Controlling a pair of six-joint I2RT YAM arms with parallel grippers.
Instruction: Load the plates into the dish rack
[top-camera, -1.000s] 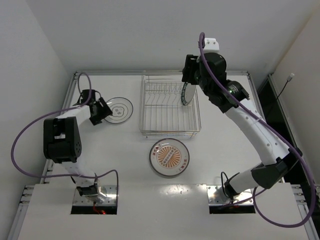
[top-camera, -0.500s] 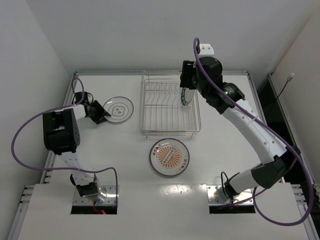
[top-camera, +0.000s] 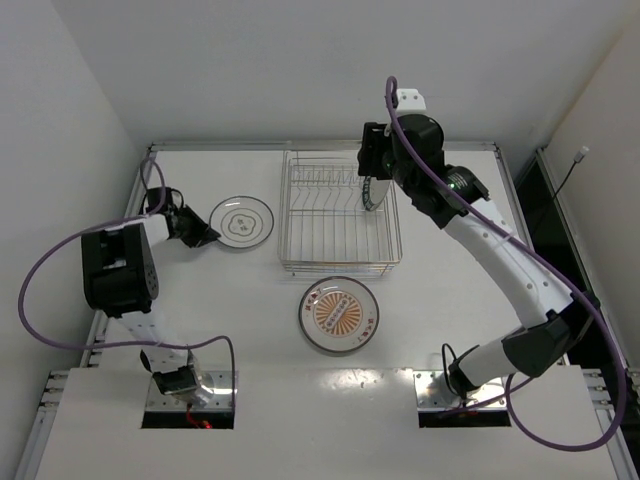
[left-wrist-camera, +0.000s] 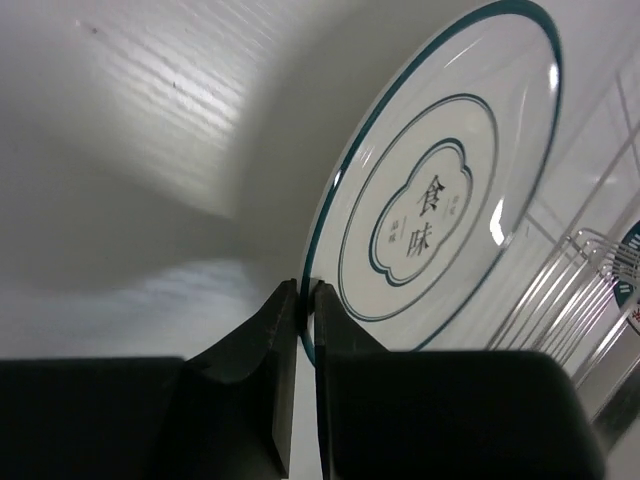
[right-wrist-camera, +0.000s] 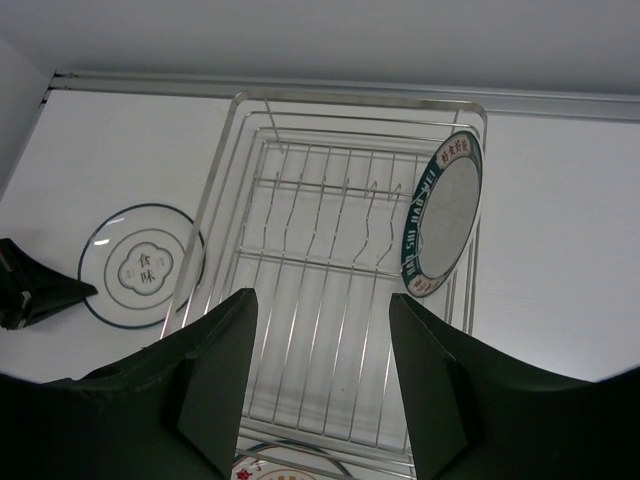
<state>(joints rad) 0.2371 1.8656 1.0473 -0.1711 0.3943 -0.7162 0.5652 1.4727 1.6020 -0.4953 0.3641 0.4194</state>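
Left gripper pinches the ringed plate by its rim, clear only from the left wrist. Right gripper hangs spread above the blue-rimmed plate, which stands edgewise in the dish rack.

The white table bears a wire dish rack — a ringed plate to its left, an orange-centred plate in front.

left hand now closed on ringed plate
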